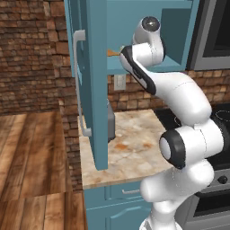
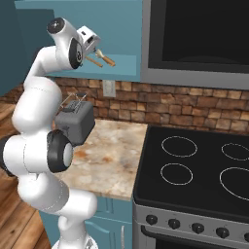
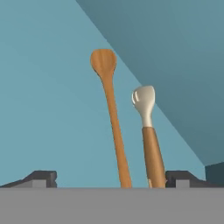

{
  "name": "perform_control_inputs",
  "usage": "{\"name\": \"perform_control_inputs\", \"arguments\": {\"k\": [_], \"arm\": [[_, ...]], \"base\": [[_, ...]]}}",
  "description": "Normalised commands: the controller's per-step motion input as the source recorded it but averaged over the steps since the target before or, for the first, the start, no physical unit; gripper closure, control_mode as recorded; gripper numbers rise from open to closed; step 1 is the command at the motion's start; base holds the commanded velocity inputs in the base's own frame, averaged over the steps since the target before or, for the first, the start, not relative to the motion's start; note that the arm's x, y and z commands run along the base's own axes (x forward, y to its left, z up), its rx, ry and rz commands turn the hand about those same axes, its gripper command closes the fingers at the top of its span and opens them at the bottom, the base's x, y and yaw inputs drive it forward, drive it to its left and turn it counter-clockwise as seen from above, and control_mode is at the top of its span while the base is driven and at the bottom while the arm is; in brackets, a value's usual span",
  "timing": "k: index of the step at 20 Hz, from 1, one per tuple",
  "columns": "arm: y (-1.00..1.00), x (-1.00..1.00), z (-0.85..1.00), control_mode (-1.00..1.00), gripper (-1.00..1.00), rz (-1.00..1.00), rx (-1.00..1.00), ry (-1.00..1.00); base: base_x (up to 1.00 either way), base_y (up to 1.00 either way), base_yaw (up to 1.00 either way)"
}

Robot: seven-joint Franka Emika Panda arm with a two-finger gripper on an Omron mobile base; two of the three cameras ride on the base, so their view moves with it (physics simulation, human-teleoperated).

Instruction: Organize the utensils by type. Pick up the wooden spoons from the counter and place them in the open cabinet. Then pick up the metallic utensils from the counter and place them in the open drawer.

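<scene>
Two wooden spoons lie side by side on the floor of the open cabinet [image 2: 121, 29]. One is orange-brown with a round bowl [image 3: 111, 118]; the other has a pale cream bowl [image 3: 148, 131]. In the right base view the cream-bowled spoon [image 2: 106, 58] and the orange-brown spoon [image 2: 95, 62] rest at the shelf's front. My gripper [image 3: 113, 178] is open above them, its fingertips [image 3: 41, 178] wide apart and holding nothing. An orange spoon end [image 1: 112, 53] peeks past my arm. The metallic utensils and the open drawer are out of view.
The cabinet door [image 1: 92, 90] stands open to the left of my arm. Below lies the marbled counter [image 2: 112, 151] with a grey toaster [image 2: 75, 121]. A black stovetop [image 2: 194, 170] is to the right, under a microwave [image 2: 199, 34].
</scene>
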Motion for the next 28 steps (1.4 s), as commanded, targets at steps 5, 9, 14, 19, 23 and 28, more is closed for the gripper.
{"name": "perform_control_inputs", "arguments": {"k": [5, 9, 14, 19, 23, 28], "arm": [[0.0, -0.9, 0.0, -1.0, -1.0, 0.0, 0.0, -0.02], [-0.05, -0.97, 0.03, -1.0, -1.0, 0.0, 0.03, 0.0], [-0.1, -1.0, 0.04, -1.0, -1.0, 0.0, 0.11, 0.01], [-0.02, -0.92, 0.01, -1.0, -1.0, 0.0, 0.15, 0.08], [-0.01, -0.72, 0.0, -1.0, -1.0, 0.0, 0.16, 0.14], [0.0, -0.61, -0.05, -1.0, -1.0, 0.0, 0.06, 0.15]], "base": [[0.0, 0.0, 0.0], [0.0, 0.0, 0.0], [0.0, 0.0, 0.0], [0.0, 0.0, 0.0], [0.0, 0.0, 0.0], [0.0, 0.0, 0.0]]}}
